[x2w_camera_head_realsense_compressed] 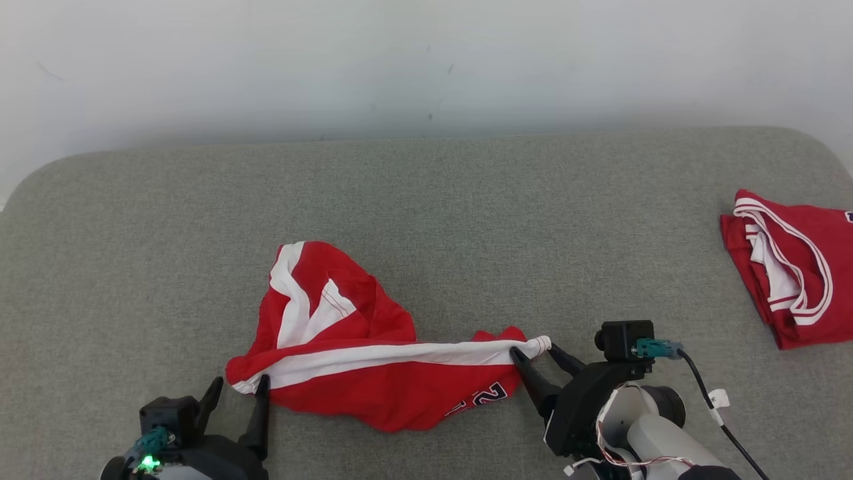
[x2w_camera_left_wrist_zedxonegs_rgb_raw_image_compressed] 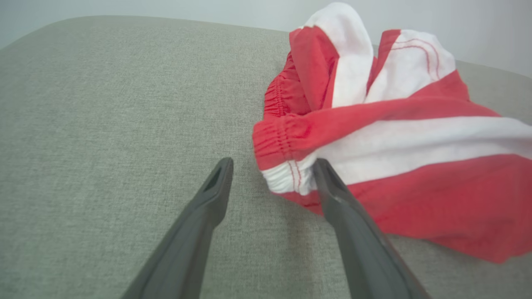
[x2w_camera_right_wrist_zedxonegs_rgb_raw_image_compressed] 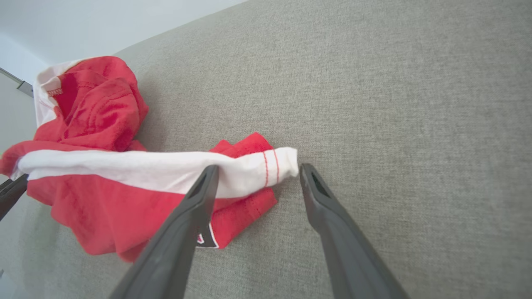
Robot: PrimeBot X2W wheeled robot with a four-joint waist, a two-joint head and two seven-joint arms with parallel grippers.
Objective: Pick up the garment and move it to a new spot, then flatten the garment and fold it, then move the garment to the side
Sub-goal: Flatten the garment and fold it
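Left claw (x2w_camera_head_realsense_compressed: 241, 380), right claw (x2w_camera_head_realsense_compressed: 533, 349) agape beside garment (x2w_camera_head_realsense_compressed: 373, 393)

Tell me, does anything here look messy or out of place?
Yes: the red garment in the middle lies crumpled and bunched, with one white stripe running straight from the open left pincer to the open right pincer. The second garment at the far right looks folded.

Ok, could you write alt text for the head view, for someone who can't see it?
A crumpled red and white garment lies on a grey surface, with the open left gripper at its left end and the open right gripper at its right end. A second red garment lies at the far right.
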